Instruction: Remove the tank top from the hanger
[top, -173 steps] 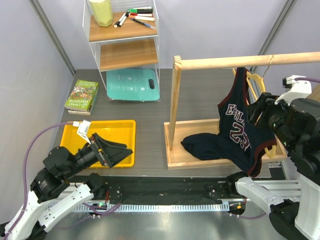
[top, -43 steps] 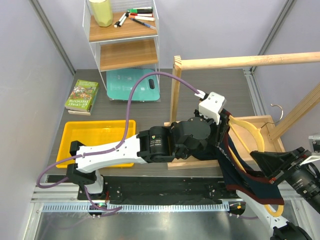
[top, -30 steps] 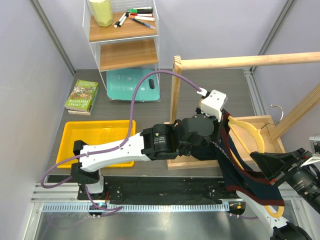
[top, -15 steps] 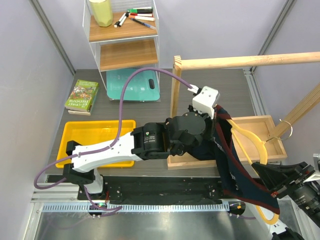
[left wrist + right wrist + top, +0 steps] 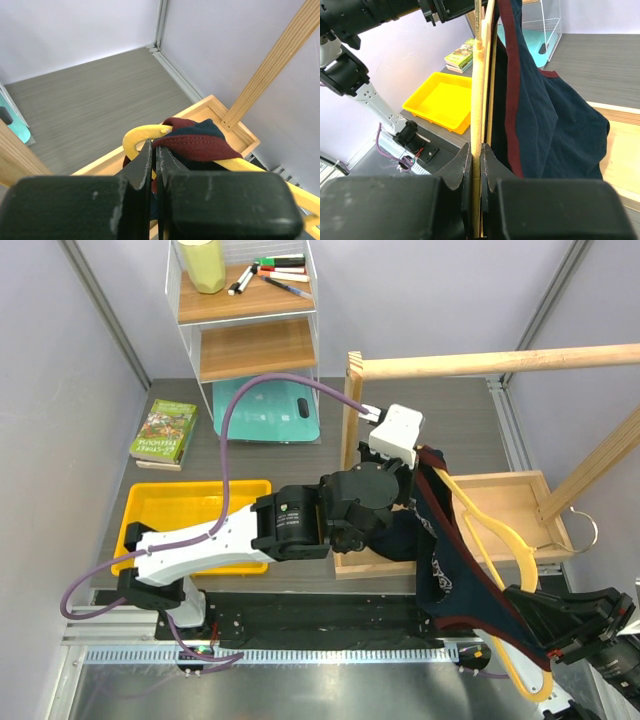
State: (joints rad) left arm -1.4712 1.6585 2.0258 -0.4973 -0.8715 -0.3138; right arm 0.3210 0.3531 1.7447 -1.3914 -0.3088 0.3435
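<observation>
Over the table's [image 5: 300,458] right half, the left hand [image 5: 155,150] pinches the tank top [image 5: 550,115] by its strap and the right hand [image 5: 476,152] clamps the hanger [image 5: 478,75]. Pulled askew, the strap may snag on the hanger's tip.

Yellow hanger [image 5: 478,75] in right gripper [image 5: 476,148]

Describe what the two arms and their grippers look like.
The left arm has white links, bulky black joints, a white wrist camera box and a long purple cable. Both the left gripper and right gripper are black and scuffed, with tapering fingers.
</observation>
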